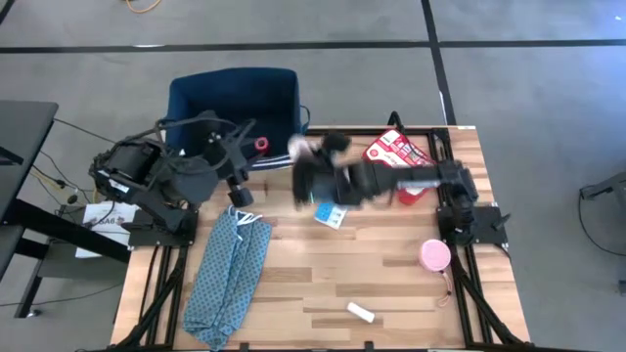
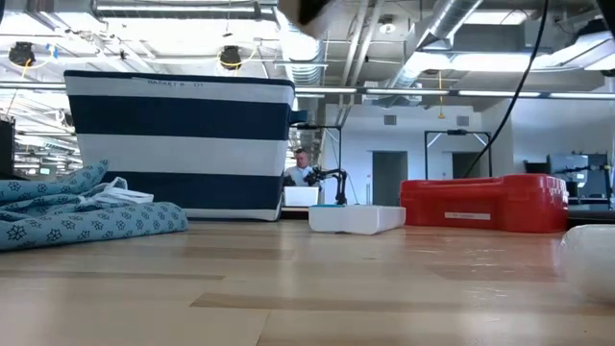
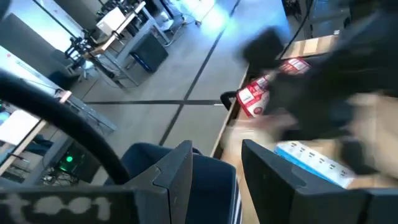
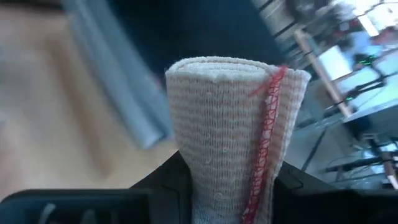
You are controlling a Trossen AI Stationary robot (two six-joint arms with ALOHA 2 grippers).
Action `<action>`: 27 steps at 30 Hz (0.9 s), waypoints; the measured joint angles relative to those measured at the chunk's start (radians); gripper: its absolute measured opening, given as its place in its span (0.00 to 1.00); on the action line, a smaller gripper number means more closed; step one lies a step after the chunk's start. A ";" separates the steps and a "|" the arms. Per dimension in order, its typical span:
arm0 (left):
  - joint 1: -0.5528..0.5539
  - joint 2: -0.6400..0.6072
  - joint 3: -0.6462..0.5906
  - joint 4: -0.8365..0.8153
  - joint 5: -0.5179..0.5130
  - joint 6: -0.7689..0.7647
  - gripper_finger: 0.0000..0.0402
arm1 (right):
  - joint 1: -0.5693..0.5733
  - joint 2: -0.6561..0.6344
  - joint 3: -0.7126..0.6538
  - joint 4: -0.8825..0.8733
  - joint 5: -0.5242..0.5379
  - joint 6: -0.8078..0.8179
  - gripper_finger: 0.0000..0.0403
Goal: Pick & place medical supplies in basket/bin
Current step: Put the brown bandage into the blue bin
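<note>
Item: rolled gauze bandage, woven, soft, light; likely compresses, so gripped low on its sides. Clamped upright in the right hand, centre of the high view, just beside the navy bin. Left hand open, idle near the bin's lower rim. Bench edge close; open room above the bin.

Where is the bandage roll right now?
The bandage roll is pinched in the right hand, up in the air beside the blue bin.
</note>
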 joint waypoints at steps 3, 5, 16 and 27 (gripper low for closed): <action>-0.004 0.000 0.000 -0.046 0.003 -0.040 0.32 | -0.136 0.004 0.003 0.269 -0.072 -0.172 0.27; -0.004 0.000 0.000 -0.084 0.009 -0.070 0.32 | -0.220 0.020 0.005 0.414 -0.228 -0.226 0.27; -0.004 0.003 -0.001 -0.153 0.030 -0.080 0.32 | -0.463 0.190 0.003 0.826 -0.899 -0.214 0.29; -0.004 0.002 -0.001 -0.152 0.038 -0.075 0.32 | -0.444 0.267 0.057 0.767 -0.883 -0.353 0.47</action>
